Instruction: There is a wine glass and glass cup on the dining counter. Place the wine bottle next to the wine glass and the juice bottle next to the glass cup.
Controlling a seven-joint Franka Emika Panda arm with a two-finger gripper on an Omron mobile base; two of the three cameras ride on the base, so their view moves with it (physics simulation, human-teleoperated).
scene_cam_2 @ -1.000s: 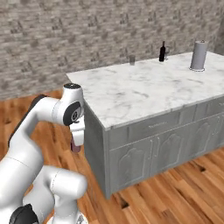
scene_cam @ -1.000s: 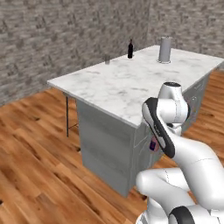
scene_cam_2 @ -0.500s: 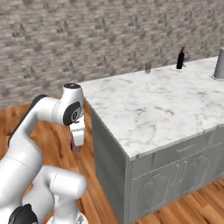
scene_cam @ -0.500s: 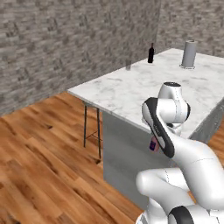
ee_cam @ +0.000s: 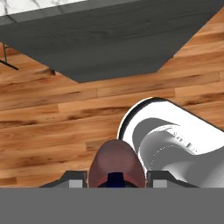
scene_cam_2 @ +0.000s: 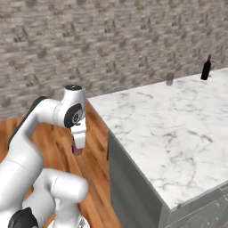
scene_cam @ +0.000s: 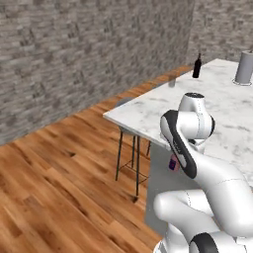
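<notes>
Grey brick wall and wood-plank floor take the upper and left parts of both base views. The dining counter (scene_cam: 232,116) runs along the right side of each; against the earlier frames it sits further right and nearer, and one corner now points into mid-frame. That shift covers the whole picture, so it belongs to the cameras on the driving base, not to the objects.

On the far end of the counter, upper right in both base views, the wine bottle (scene_cam_2: 205,67) stands upright. A small clear glass (scene_cam_2: 169,79) stands to its left, well apart; its type cannot be told at this size. A grey cylinder (scene_cam: 244,67) stands at the upper right edge of the left base view.

The gripper (scene_cam_2: 77,149) hangs low beside the counter's side panel, above the floor, posed as it was in the earlier frames. Its fingers are clenched on the juice bottle (ee_cam: 116,165), whose dark-red body sits between the fingertips (ee_cam: 73,180) at the bottom centre of the hand view.
</notes>
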